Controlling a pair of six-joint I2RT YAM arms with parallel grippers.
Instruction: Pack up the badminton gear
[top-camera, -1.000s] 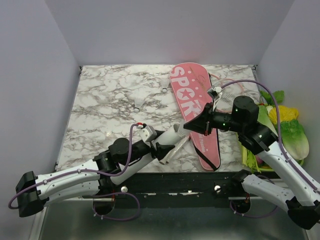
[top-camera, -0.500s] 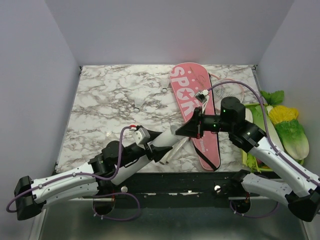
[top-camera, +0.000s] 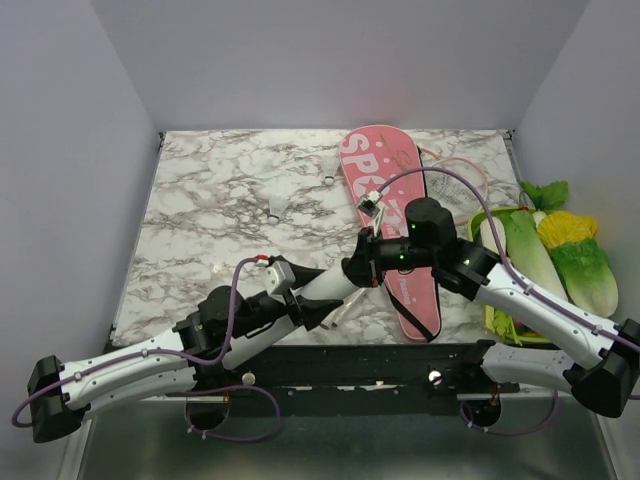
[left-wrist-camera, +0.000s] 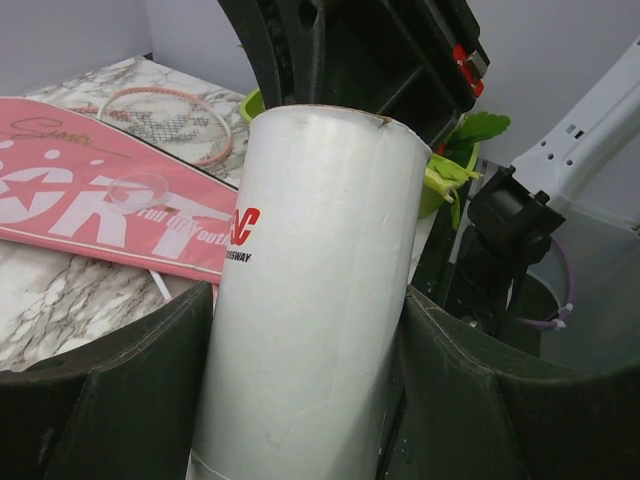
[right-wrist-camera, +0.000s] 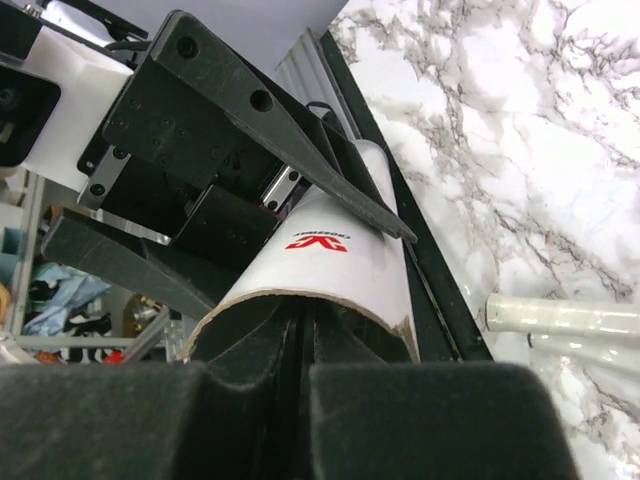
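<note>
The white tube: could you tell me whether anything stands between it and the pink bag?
Yes. The shut right claw sits at the far end of the white tube, which the left claw grips, directly between it and the pink bag.

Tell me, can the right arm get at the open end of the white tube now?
Probably yes: the right gripper, shut, sits right at the open end of the white tube, which the left gripper holds, and nothing stands between them.
</note>
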